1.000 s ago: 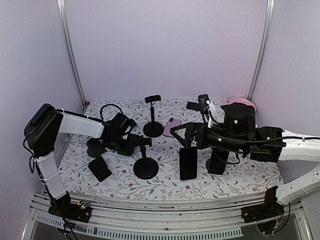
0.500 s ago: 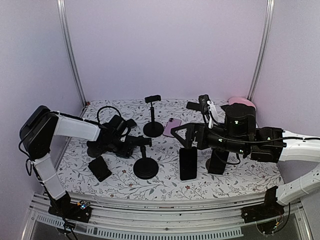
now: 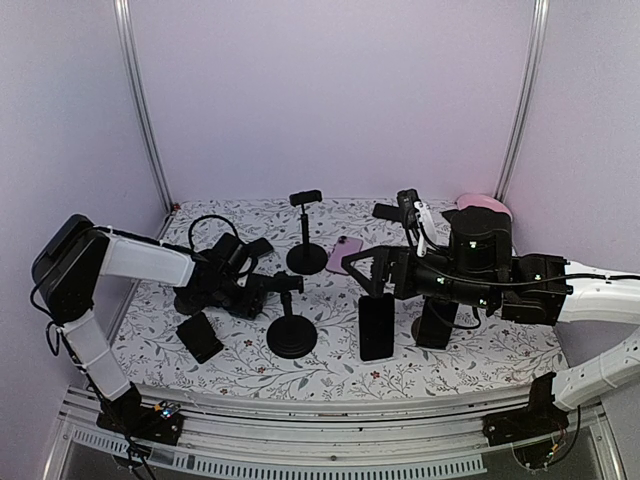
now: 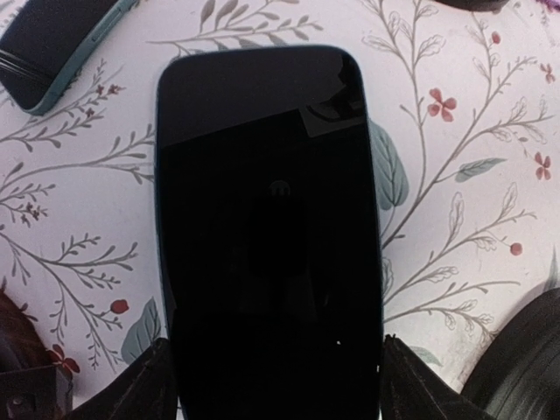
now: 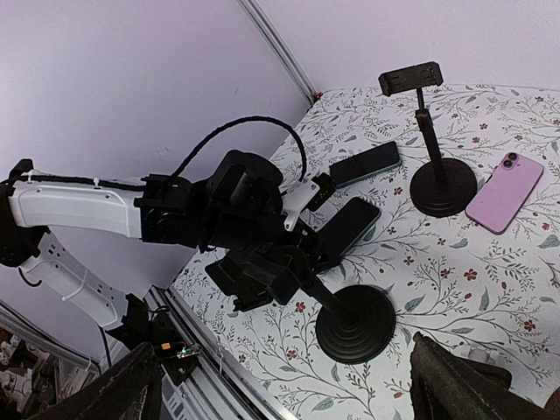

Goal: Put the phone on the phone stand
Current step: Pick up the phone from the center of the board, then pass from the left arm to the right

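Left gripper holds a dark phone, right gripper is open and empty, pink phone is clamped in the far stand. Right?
One slip: the pink phone lies flat on the table beside the base of the far stand, not clamped in it, as the right wrist view shows. The left gripper does hold the dark phone; the right gripper is open and empty.

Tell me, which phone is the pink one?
The pink phone lies flat beside the round base of the far stand. The other phones all look black or dark.
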Robot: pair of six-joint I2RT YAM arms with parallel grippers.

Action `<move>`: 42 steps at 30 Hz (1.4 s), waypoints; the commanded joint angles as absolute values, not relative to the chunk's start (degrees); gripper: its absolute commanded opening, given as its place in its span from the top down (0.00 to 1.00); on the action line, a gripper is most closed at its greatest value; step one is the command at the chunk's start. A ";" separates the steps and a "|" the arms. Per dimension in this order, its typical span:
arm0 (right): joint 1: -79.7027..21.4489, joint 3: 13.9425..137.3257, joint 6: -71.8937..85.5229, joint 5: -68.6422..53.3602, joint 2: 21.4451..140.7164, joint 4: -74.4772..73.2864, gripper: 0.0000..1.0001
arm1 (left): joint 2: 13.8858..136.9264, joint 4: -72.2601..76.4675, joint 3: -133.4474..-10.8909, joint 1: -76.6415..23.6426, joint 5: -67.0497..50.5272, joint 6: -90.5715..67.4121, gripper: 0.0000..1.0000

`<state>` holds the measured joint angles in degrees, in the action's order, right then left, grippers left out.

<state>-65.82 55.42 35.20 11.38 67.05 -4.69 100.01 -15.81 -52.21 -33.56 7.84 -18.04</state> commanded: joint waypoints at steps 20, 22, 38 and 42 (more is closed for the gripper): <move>-65.52 56.37 35.77 11.57 67.84 -3.79 0.01 | 90.72 -13.99 -50.02 -33.13 6.88 -19.29 0.59; -65.43 56.80 35.61 11.68 68.40 -3.73 0.01 | 89.66 -14.11 -50.01 -33.13 6.80 -19.41 0.59; -48.81 76.77 31.94 -18.32 88.80 -1.47 0.01 | 79.84 -18.35 -54.97 -33.67 5.10 -17.05 0.60; -47.05 82.14 32.62 -23.51 95.85 -1.20 0.01 | 78.53 -20.88 -58.01 -34.22 5.56 -15.50 0.60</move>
<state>-48.38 77.69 32.97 -14.74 90.32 -2.46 81.17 -20.34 -53.78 -33.71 5.45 -17.67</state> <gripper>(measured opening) 0.988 0.725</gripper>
